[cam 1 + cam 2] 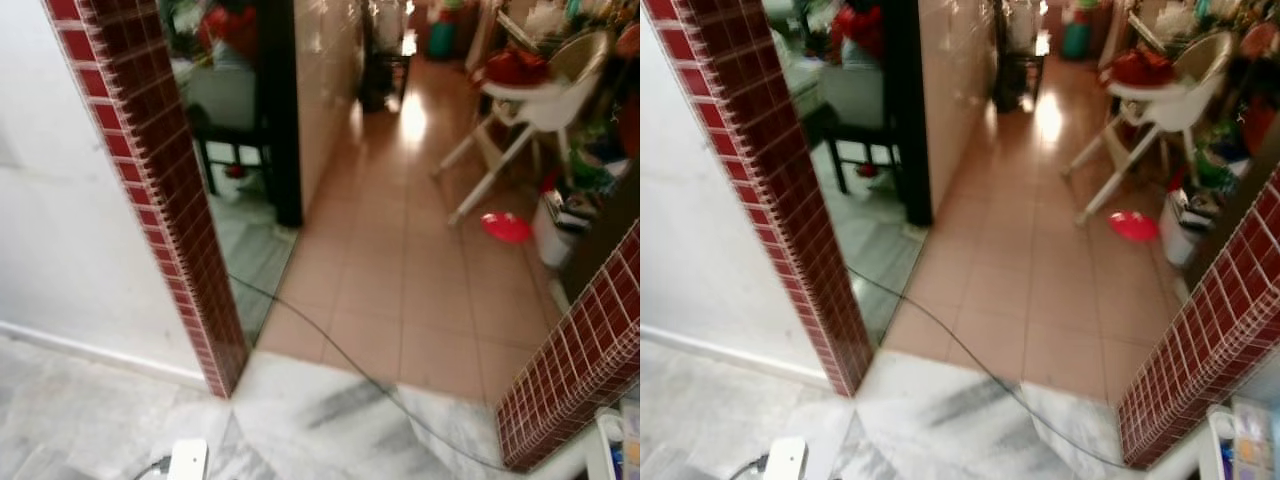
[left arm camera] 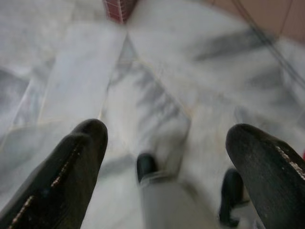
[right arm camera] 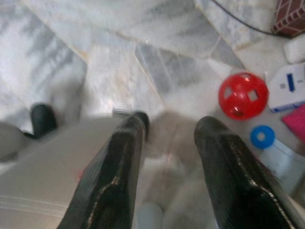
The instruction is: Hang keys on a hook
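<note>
- Keys and hook cannot be made out in any of the views, so where they are cannot be told, and how the keys look cannot be said.
- Judging from this, the task seems to be at an early stage: nothing is held, nothing is hung, and finding the keys, taking them and reaching a hook all remain to be done.
- The left gripper (image 2: pixel 167 157) hangs above the marble floor (image 2: pixel 157 76); its two black fingers (image 2: pixel 71 167) stand wide apart with nothing between them.
- The right gripper (image 3: pixel 169 157) hangs also above the marble floor; its fingers (image 3: pixel 119 167) are apart with a smaller gap, and they carry nothing.
- Near the right gripper, on the floor, lie a red ball with holes (image 3: pixel 243 95), a blue cap (image 3: pixel 261 136) and a white pack (image 3: pixel 288 86).
- Ahead of the robot, a doorway between two red tiled walls (image 1: pixel 150 190) opens on a corridor of pinkish tiles (image 1: pixel 400 280).
- A thin black cable (image 1: pixel 340 355) runs over the threshold.
- In the corridor stands a white high chair (image 1: pixel 520 110), with a red plate (image 1: pixel 506 227) on the floor near it.
- A white plug block (image 1: pixel 187 460) lies on the marble close to the robot.
</note>
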You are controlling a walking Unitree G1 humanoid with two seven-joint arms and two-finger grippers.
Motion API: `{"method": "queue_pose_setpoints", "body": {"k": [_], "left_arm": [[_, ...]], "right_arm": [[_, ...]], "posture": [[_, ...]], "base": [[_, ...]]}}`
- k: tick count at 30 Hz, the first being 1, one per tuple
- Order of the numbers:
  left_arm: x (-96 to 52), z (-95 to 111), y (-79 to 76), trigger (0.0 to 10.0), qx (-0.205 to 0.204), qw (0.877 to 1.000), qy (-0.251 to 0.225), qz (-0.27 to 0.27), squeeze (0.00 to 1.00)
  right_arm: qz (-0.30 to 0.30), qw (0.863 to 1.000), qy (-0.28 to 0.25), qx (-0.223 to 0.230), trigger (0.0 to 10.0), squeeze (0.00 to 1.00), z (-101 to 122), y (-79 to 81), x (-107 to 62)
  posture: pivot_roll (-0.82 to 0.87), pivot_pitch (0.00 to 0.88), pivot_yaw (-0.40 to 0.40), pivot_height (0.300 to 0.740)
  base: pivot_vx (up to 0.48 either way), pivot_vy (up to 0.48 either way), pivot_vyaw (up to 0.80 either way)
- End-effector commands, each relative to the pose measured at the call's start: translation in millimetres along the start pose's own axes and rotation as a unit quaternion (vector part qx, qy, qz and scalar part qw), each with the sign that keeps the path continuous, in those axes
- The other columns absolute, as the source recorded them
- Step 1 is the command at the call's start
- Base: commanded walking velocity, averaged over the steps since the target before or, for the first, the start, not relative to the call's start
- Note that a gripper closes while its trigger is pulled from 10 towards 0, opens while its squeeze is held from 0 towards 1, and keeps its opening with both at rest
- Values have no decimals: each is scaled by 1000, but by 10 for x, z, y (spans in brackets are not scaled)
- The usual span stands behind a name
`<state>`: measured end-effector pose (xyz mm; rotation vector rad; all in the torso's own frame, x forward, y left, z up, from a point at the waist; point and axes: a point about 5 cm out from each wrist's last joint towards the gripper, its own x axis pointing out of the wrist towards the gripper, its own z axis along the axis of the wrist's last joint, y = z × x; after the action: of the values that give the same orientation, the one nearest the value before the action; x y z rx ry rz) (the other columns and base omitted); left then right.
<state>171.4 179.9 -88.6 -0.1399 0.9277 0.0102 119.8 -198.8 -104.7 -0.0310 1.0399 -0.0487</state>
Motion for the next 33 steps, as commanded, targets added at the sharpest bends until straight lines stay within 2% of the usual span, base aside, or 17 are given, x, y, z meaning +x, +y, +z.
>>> {"method": "queue_pose_setpoints", "body": {"k": [1,9,12,26,33], "left_arm": [[6,45,12,10000,1,1000,-6,-1,0],[7,58,28,10000,-2,1000,-7,3,0],[8,69,30,10000,9,1000,-8,3,0],[17,100,12,10000,0,1000,-11,-4,0],[19,110,15,10000,1,1000,-12,-6,0]], "right_arm": [[4,1000,7,1,10000,0,-34,34,-4],[4,1000,7,1,10000,0,-30,33,-3],[4,1000,6,0,10000,0,-25,34,-1],[5,1000,5,4,10000,0,-14,40,2],[6,1000,5,4,10000,0,-12,47,3]], "posture": [[-74,0,31,740],[-76,0,31,740],[-77,0,32,740],[-78,0,36,740],[-76,0,38,740]], "base": [[0,345,0],[0,340,0],[0,0,0],[0,0,0],[0,412,0]]}}
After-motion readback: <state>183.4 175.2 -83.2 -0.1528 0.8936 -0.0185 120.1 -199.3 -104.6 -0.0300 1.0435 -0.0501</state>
